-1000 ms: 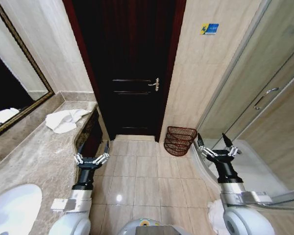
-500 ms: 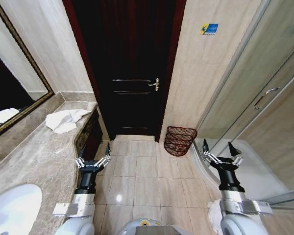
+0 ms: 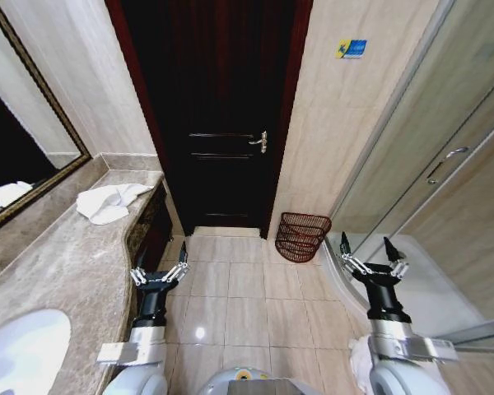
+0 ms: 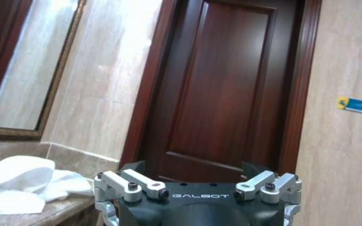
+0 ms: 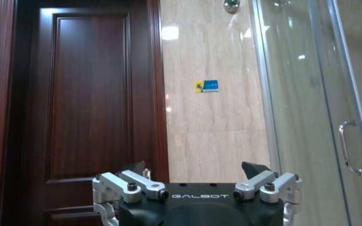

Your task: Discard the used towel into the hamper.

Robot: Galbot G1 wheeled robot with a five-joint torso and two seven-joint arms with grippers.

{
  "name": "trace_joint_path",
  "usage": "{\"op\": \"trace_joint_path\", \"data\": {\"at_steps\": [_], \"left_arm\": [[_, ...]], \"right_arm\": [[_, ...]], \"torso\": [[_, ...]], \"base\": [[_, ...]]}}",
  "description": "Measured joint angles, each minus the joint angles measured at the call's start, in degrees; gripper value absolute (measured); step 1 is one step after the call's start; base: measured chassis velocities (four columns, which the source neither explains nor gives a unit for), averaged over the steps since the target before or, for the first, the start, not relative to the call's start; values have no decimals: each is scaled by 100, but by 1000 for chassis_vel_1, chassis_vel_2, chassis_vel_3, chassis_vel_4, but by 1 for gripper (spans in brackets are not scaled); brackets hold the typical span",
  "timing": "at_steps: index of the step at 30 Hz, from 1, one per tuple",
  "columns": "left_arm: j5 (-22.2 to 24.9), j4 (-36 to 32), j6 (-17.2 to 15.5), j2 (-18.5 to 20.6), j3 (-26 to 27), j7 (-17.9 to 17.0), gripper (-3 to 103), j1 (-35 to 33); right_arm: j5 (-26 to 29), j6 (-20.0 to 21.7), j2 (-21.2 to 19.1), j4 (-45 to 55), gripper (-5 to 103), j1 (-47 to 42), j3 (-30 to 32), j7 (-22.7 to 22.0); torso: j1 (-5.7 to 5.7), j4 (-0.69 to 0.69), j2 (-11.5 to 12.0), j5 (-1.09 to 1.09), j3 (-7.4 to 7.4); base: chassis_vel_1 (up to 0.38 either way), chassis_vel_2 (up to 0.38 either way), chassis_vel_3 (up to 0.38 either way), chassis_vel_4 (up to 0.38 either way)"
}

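Two wide-open hands, left hand (image 3: pixel 158 272) by counter edge (image 3: pixel 130 234), right hand (image 3: pixel 370 254) near hamper (image 3: pixel 301 235).

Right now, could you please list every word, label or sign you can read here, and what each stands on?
"GALBOT": on the left gripper body, left wrist view.
"GALBOT": on the right gripper body, right wrist view.
Blue and yellow sign on the tiled wall beside the door: too small to read.
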State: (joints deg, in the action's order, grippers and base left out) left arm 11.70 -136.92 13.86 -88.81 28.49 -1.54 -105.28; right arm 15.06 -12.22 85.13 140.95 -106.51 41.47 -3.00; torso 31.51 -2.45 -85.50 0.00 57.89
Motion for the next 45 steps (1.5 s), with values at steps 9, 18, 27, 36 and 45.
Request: {"op": "trace_joint_path", "data": {"at_steps": [9,18,27,36,45], "left_arm": [[-213,14,36,-54,-63,11,98,-80],[-342,30,76,-140,-120,38,98,-147],[-360,39,78,-215,-119,44,98,-139],[-371,67,71,-225,-108,48,98,-133],[-350,75,87,-240,-82,41,98,-116]], "right_arm": [[170,-36,-2,-15,100,-66,41,204],[240,-71,-61,22,100,-93,32,294],[344,-40,-148,2,100,-58,37,339],[354,-64,-147,-73,100,-41,46,408],[366,-126,-117,-104,100,-71,67,457]], "torso": [[0,0,0,0,0],[-1,0,-1,0,0],[0,0,0,0,0],[-1,0,0,0,0],[2,0,1,-2,1]], "base": [[0,0,0,0],[-10,9,14,-10],[-82,85,86,-97],[-129,146,152,-143],[-218,229,231,-234]]}}
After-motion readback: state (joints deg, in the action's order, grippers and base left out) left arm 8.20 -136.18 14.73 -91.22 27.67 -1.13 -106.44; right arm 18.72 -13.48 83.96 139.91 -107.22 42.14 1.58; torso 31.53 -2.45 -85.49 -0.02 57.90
